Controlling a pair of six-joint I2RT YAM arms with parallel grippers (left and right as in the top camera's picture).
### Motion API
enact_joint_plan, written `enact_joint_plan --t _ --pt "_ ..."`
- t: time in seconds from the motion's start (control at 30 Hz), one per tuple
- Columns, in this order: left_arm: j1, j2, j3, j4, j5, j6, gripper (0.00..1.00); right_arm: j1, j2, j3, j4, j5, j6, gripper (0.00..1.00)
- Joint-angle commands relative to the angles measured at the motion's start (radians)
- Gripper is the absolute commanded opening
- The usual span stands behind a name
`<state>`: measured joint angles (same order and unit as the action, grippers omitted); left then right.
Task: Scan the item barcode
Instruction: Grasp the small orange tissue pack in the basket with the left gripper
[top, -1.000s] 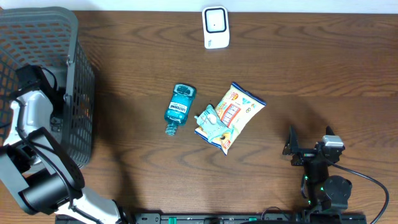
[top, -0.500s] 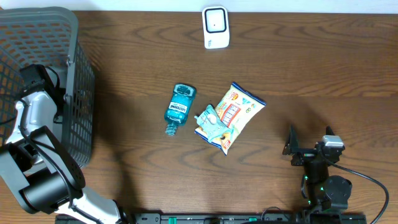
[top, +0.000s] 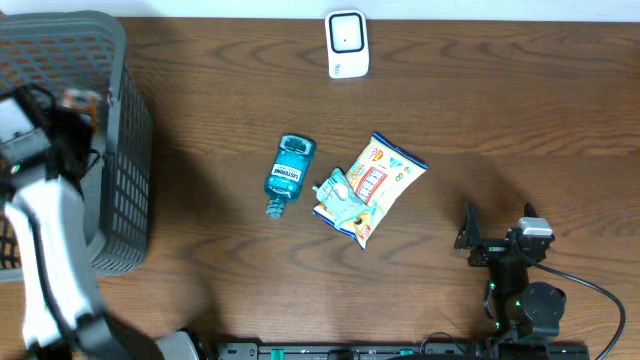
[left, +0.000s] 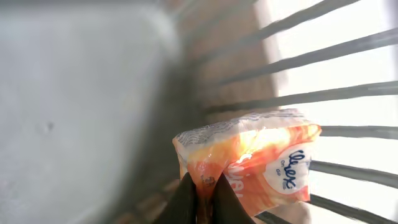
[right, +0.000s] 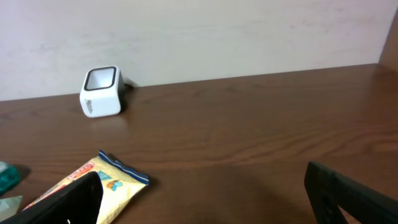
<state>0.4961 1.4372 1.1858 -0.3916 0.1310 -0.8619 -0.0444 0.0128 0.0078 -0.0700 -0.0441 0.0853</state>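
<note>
Lifted since a second ago, the left arm has the left gripper (left: 204, 195) pinched shut on an orange packet (left: 249, 162) by the basket (top: 125, 150) wall, the right gripper (right: 205, 194) idles wide over the table (top: 500, 120), and carrying the packet to the scanner (top: 347, 44) looks yet to be done.

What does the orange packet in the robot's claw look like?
The orange packet is a small, soft pack in shiny, crinkly plastic wrap. It is orange and yellow with pale edges and a white oval label bearing blue letters. It sits tilted, with its lower left corner pinched in the left claw, whose dark fingers are shut on it. Behind it are the slats of the grey basket. Whether it touches them I cannot tell.
</note>
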Motion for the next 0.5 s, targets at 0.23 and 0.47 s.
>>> enact_joint_plan --t 0.23,0.47 --pt "-0.001 -0.306 0.008 -0.003 -0.040 0.032 0.07 -0.004 -0.001 -0.002 -0.002 0.009 -0.016 0.99" --pt "-0.033 -0.319 0.008 0.014 0.083 0.031 0.07 -0.004 -0.001 -0.002 -0.002 0.009 -0.016 0.99"
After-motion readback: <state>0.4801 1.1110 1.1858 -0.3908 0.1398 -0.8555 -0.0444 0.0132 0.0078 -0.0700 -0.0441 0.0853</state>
